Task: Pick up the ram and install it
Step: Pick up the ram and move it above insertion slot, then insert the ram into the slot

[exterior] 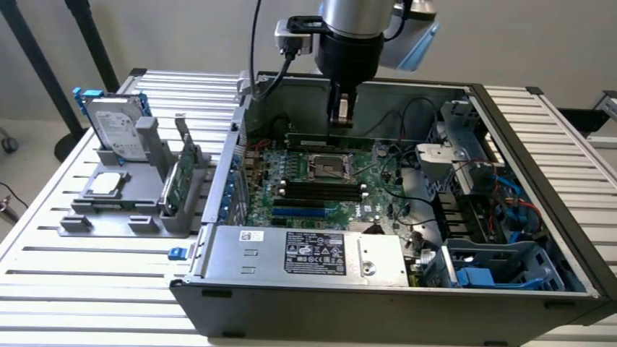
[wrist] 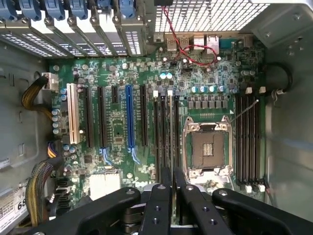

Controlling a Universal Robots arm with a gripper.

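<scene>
The ram point(exterior: 328, 139) is a long, thin green stick held level and on edge inside the open computer case point(exterior: 540, 144). My gripper point(exterior: 339, 119) comes straight down from above and is shut on the ram's upper edge near its middle. The stick hangs a little above the motherboard point(exterior: 289, 173), on the far side of the CPU socket point(exterior: 328, 166). In the wrist view the ram point(wrist: 172, 147) shows edge-on between my black fingers point(wrist: 159, 205). It runs along the black memory slots point(wrist: 163, 132) beside the CPU socket point(wrist: 208, 149).
A grey holder point(exterior: 126, 217) on the exterior view's left carries a silver hard drive in a blue frame point(exterior: 115, 130), a green expansion card point(exterior: 181, 181) and a chip point(exterior: 104, 184). The power supply point(exterior: 308, 253), drive cages point(exterior: 492, 260) and loose cables point(exterior: 415, 195) crowd the case.
</scene>
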